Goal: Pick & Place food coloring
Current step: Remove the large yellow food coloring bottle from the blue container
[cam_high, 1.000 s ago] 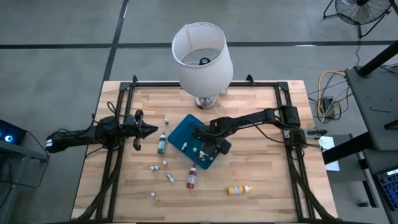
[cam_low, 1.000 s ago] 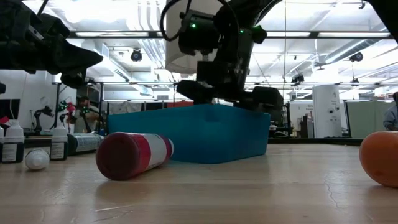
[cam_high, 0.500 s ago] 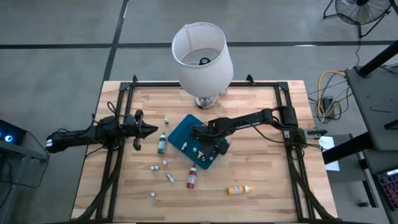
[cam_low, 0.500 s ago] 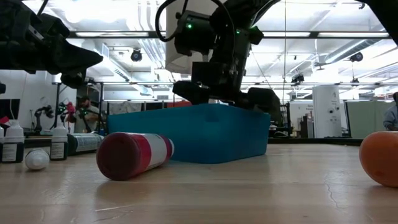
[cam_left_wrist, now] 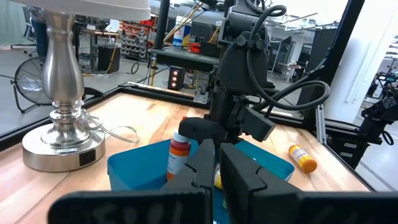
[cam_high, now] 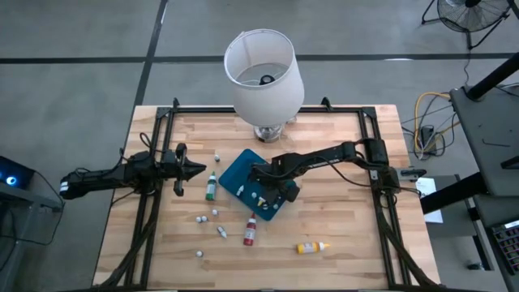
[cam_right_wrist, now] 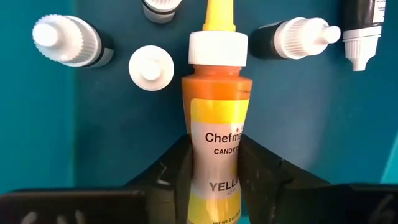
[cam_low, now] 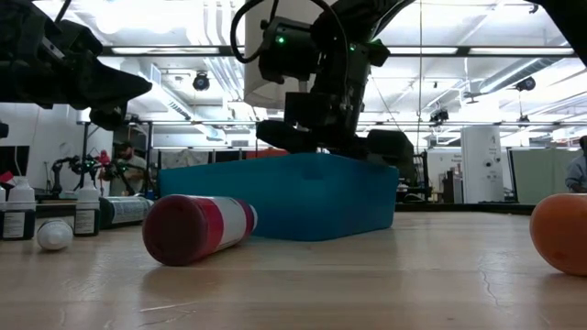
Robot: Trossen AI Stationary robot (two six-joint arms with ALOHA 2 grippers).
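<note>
My right gripper (cam_high: 274, 191) reaches steeply down into the teal tray (cam_high: 235, 172) and is shut on a yellow food coloring bottle (cam_right_wrist: 216, 124), which lies among small dark bottles with white caps (cam_right_wrist: 67, 42). A green bottle (cam_high: 211, 186), a red one (cam_high: 250, 231) and an orange one (cam_high: 310, 246) lie on their sides on the wood outside the tray. My left gripper (cam_high: 193, 169) waits shut and level at the table's left side, clear of everything. My right gripper pinches the yellow bottle's body (cam_right_wrist: 216, 177) between its two fingers (cam_right_wrist: 174, 168), toward the bottle's bottom end. The fingers come from above, pointing steeply down, and lie across the bottle. The bottle rests on the tray's floor, and its white collar and yellow tip (cam_right_wrist: 219, 18) point away from the fingers.
A lamp with a white shade (cam_high: 263, 71) stands at the table's far edge, just behind the tray. Small white caps and tiny bottles (cam_high: 209, 217) lie scattered on the wood left of the red bottle. A black frame (cam_high: 154, 203) runs around the table top.
</note>
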